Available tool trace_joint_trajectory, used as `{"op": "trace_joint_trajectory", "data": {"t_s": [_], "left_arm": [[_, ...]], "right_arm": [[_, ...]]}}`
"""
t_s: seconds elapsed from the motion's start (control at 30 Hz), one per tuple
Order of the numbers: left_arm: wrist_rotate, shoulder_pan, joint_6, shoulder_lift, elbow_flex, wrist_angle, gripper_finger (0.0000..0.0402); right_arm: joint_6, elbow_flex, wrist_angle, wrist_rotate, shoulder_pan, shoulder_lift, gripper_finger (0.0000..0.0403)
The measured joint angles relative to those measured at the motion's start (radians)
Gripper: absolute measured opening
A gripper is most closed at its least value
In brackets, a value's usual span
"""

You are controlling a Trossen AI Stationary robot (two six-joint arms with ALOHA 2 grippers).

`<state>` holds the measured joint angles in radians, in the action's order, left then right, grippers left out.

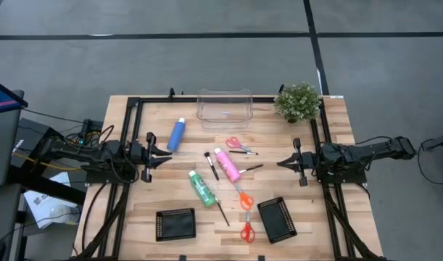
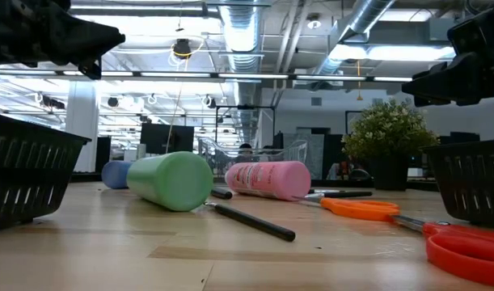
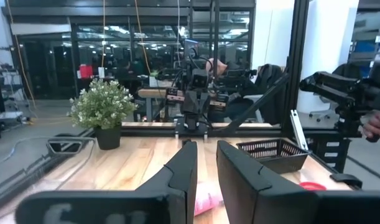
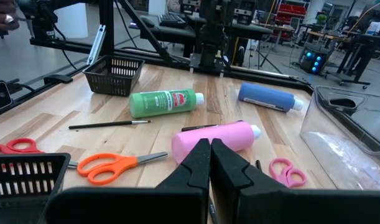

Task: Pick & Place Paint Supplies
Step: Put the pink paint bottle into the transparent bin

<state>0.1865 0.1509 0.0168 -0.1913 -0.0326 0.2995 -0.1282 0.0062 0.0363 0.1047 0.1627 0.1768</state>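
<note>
Pale wooden surface (image 1: 134, 210) lying fully loaded, both arms hanging back at its edges with nothing picked yet.

The clear plastic bin (image 1: 224, 107) is sitting far ahead of both claws at the back edge, and I judge it the likely drop spot. The blue bottle (image 1: 177, 134) is lying just ahead of the left claw (image 1: 161, 154), whose fingers are standing slightly apart with nothing between them; the green bottle (image 1: 202, 188) is resting further out toward the middle. The pink bottle (image 1: 227, 164) is lying in front of the right claw (image 1: 285, 163), which is pressed together and empty. Thin dark brushes (image 1: 211, 166) are lying scattered among the bottles. The first pick seems to be pending: the next move is calling for the left claw to widen, drop over the blue bottle and clamp its body.
</note>
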Motion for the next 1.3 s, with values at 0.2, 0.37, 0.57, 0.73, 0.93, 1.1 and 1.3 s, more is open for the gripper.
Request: {"op": "trace_joint_trajectory", "data": {"t_s": [0.2,0.37,0.57,0.73,0.93,1.1,1.3], "left_arm": [[0.0,0.0,-0.03,0.0,0.0,0.026,0.0053],[0.001,0.0,-0.056,0.0,0.0,0.037,0.0053],[0.005,0.0,-0.068,-0.002,0.0,0.046,0.0053],[0.005,0.0,-0.122,-0.045,0.0,0.045,0.006],[0.009,0.0,-0.13,-0.151,0.0,0.065,0.0116],[0.027,0.0,-0.128,-0.251,0.0,0.161,0.0191],[0.032,-0.001,-0.127,-0.355,0.0,0.262,0.0265]], "right_arm": [[0.047,0.0,0.033,0.001,-0.006,0.0,0.0],[0.072,0.0,0.032,0.029,-0.033,0.0,0.0],[0.119,0.0,0.068,0.035,-0.069,0.0,0.0],[0.167,0.0,0.062,0.027,-0.072,0.0,0.0],[0.255,0.0,0.035,0.027,-0.08,0.0,0.0039],[0.309,0.0,0.032,0.037,-0.081,0.004,0.0139],[0.34,0.0,0.067,0.105,-0.087,0.061,0.0268]]}}
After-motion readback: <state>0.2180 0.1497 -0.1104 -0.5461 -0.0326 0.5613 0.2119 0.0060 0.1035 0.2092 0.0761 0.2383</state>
